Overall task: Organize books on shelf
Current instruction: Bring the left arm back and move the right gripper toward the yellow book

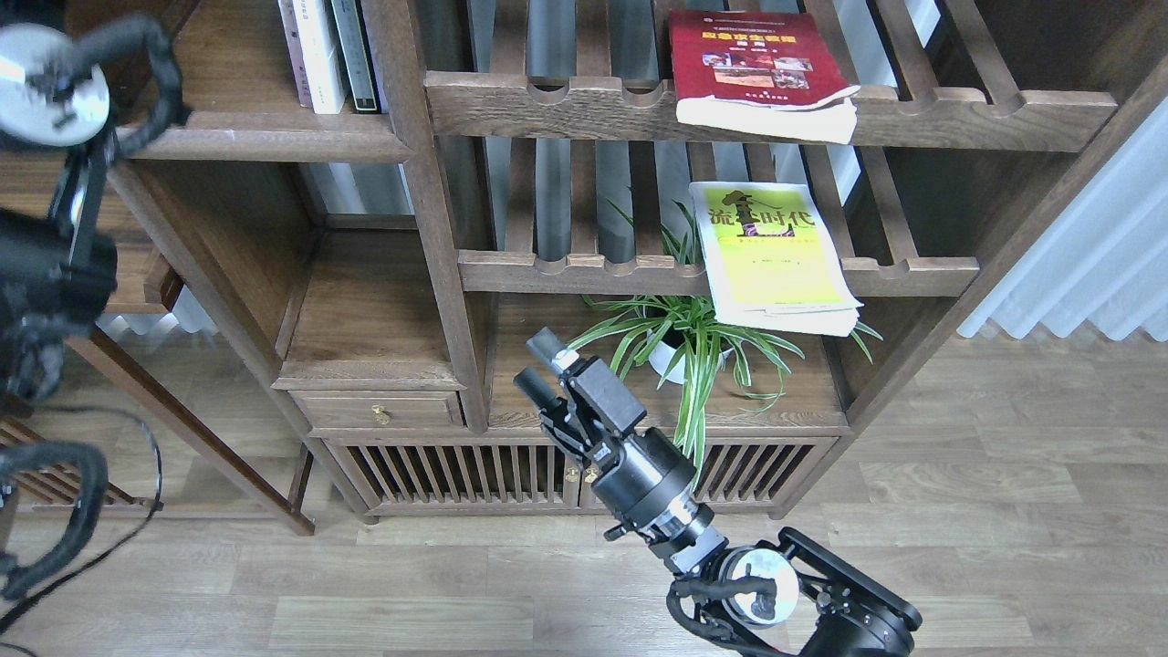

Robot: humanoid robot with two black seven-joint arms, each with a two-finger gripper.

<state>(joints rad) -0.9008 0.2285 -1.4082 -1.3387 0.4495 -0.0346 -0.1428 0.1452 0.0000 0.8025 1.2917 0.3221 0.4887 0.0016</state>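
wooden shelving filled the wall above a pale plank floor. at far left the left arm (50,265) showed only thick joints, its pincer out of view. upright thin volumes (327,55) stood on the upper-left shelf (265,137). centre, the right pincer (540,367) hung open and empty before a potted plant (684,338). rightward, a red book (757,68) lay on the top slatted rack (985,119), a yellow-green book (776,255) on the rack below.

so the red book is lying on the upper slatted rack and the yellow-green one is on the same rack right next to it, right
Not quite. The red book does lie on the upper slatted rack, but the yellow-green book lies on the lower slatted rack, one level below, as the head view shows.
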